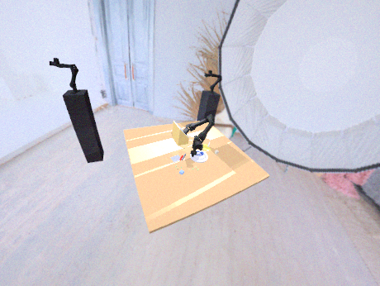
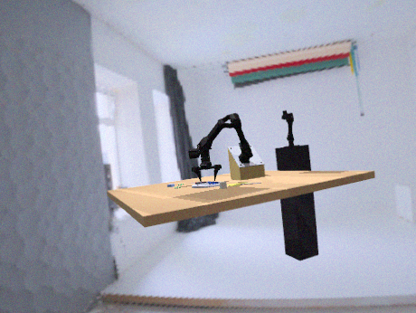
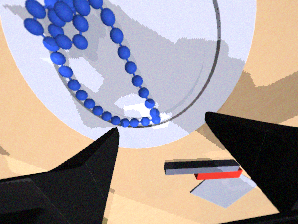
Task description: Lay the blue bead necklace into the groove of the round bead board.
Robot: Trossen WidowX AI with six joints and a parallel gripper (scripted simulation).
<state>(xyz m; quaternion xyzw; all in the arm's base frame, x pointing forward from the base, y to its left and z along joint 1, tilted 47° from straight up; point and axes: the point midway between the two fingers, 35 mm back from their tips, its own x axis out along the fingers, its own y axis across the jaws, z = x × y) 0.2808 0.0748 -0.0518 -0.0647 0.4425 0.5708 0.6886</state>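
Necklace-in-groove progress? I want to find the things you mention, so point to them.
Done: a run of the blue bead necklace [image 3: 90, 104] follows the groove along the left and near side of the round bead board [image 3: 235, 75].
In hand: nothing; gripper [image 1: 195, 152] [image 2: 207, 180] [image 3: 161, 123] open.
Left: bunched beads, the strand crossing inside, bare right-hand groove.

Your tabletop [image 1: 165, 194] [image 2: 253, 192] [image 3: 30, 127]: smooth, wood-like. Your bead necklace [image 3: 116, 36]: blue, plastic-looking beads. Your bead board [image 1: 200, 160] [image 3: 240, 45]: pale, smooth. Your gripper [image 1: 194, 154] [image 2: 208, 180] [image 3: 161, 123]: matt black.

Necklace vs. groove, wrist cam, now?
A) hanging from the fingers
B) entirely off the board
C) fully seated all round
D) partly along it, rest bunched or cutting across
D: one run of the blue bead necklace follows the groove; the rest bunches or crosses the bead board.
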